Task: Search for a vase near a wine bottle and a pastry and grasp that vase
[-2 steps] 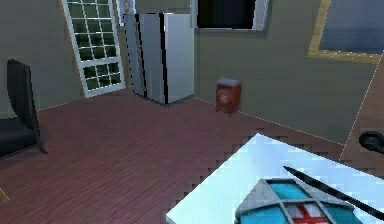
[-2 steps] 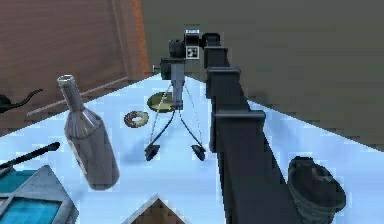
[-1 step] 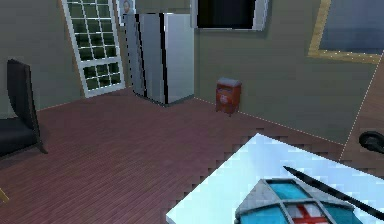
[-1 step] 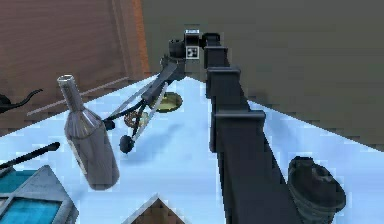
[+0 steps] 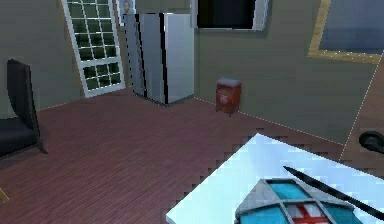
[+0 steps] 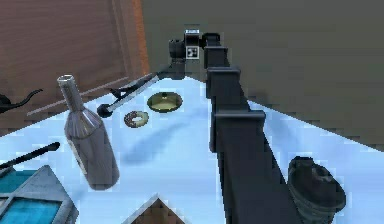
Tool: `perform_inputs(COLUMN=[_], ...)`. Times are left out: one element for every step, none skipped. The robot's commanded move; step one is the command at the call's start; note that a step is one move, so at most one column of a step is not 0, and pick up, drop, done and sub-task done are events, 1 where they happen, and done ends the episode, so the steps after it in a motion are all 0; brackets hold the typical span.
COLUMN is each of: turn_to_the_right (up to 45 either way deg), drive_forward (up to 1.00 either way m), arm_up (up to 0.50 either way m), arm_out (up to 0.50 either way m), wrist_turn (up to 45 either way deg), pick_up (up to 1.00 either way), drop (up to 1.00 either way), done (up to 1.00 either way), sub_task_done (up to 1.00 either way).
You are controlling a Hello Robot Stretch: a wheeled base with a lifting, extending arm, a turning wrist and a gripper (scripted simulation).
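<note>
On the white table [image 6: 170,150] a tall grey wine bottle [image 6: 88,135] stands at the arm side view's left. A small ring-shaped pastry [image 6: 136,119] lies just beyond it. Next to that sits a low olive-gold round vessel [image 6: 165,101] with a dark hollow. A dark ribbed round-bodied thing [image 6: 315,190], perhaps a vase, stands at the lower right beside the arm [image 6: 235,120]. The gripper [image 6: 118,98] reaches over the table's far part, its thin fingers [image 6: 140,86] slanting down toward the pastry. I cannot tell whether it holds anything.
A blue-and-white box [image 5: 300,205] and a dark stick [image 5: 325,185] lie on the table's corner [image 5: 250,170]. Across open wooden floor [image 5: 130,140] stand a grey fridge [image 5: 165,55], a white-framed glass door [image 5: 95,45], a small red cabinet [image 5: 229,95] and a dark chair [image 5: 20,110].
</note>
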Motion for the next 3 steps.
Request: perform_inputs(turn_to_the_right=[0.0, 0.0, 0.0], drive_forward=[0.0, 0.0, 0.0], arm_up=[0.0, 0.0, -0.14], arm_out=[0.0, 0.0, 0.0], wrist_turn=[45.0, 24.0, 0.0], pick_up=[0.0, 0.0, 0.0], drop=[0.0, 0.0, 0.0], done=[0.0, 0.0, 0.0], sub_task_done=[0.0, 0.0, 0.0])
